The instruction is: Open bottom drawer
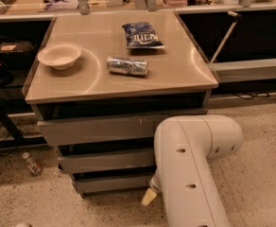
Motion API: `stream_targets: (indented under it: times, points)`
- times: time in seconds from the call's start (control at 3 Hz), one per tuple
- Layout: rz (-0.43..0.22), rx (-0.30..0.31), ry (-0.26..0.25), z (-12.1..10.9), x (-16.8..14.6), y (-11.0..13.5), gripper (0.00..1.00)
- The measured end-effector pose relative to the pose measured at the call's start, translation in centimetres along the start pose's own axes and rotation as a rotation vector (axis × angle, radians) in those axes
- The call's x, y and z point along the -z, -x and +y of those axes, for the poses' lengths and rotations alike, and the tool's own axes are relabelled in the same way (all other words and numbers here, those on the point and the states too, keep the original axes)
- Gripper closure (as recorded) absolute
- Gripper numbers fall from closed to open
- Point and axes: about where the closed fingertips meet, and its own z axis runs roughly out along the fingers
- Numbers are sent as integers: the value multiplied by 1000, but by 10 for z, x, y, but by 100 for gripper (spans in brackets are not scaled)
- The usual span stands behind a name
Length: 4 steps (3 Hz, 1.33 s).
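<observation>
The bottom drawer [110, 183] is the lowest and narrowest of three grey slanted fronts on the metal cabinet [185, 74]. None of its inside shows. Above it are the middle front [105, 161] and the wide top front [95, 129] with white scratch marks. My gripper [148, 197] shows only as a tan tip low at the bottom drawer's right end, just in front of its lower right corner. My thick white arm [194, 164] hides the rest of the gripper and the right ends of the drawers.
On the cabinet top lie a white bowl [59, 56], a crushed can [127, 65] and a blue chip bag [142, 34]. A small plastic bottle [32, 163] lies on the speckled floor at the left. Dark shelving stands on both sides.
</observation>
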Motion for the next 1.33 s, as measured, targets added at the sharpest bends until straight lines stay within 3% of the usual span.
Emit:
stream_targets:
  times: [0.67,1.0,1.33]
  points:
    - [4,-7,-39,-23,-17,1,0]
    - [6,10,-40,-26,-28,3,0]
    - [57,51,-6,-12,-43,-4,0]
